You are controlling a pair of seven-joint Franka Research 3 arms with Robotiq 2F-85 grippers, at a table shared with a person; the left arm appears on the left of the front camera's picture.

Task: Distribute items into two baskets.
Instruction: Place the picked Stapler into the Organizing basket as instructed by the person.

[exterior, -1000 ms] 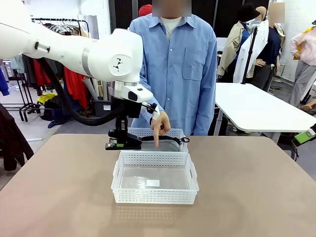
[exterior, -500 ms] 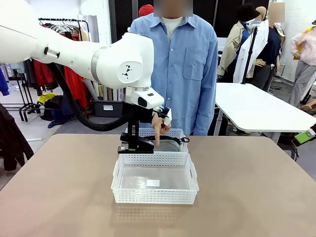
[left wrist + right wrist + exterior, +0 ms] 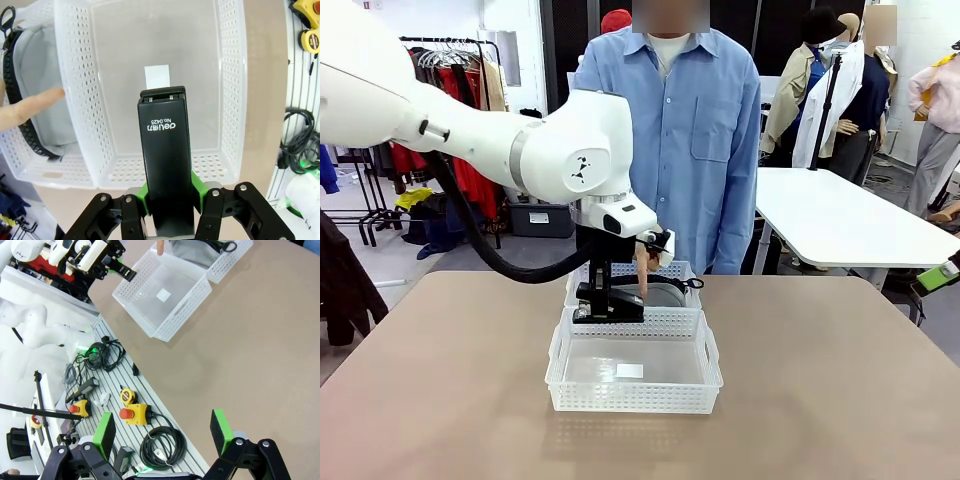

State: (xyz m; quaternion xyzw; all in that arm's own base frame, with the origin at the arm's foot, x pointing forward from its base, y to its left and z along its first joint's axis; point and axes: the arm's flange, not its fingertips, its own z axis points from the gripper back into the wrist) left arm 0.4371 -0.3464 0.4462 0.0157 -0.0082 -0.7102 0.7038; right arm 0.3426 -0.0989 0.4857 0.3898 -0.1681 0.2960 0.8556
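Holding small black stapler (image 3: 167,165) clamped, left tool (image 3: 170,192) hovers over near white perforated plastic basket (image 3: 632,395); right tool (image 3: 162,432) apart, away from the desk.

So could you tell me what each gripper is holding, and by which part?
The left gripper clamps the black stapler across its sides near one end; the right gripper holds nothing.

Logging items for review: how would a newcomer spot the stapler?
On the tan table stand two white baskets. Above the nearer, labelled one, the left pincer holds the stapler: small, black and hard, unlike the grey bag lying in the farther basket.
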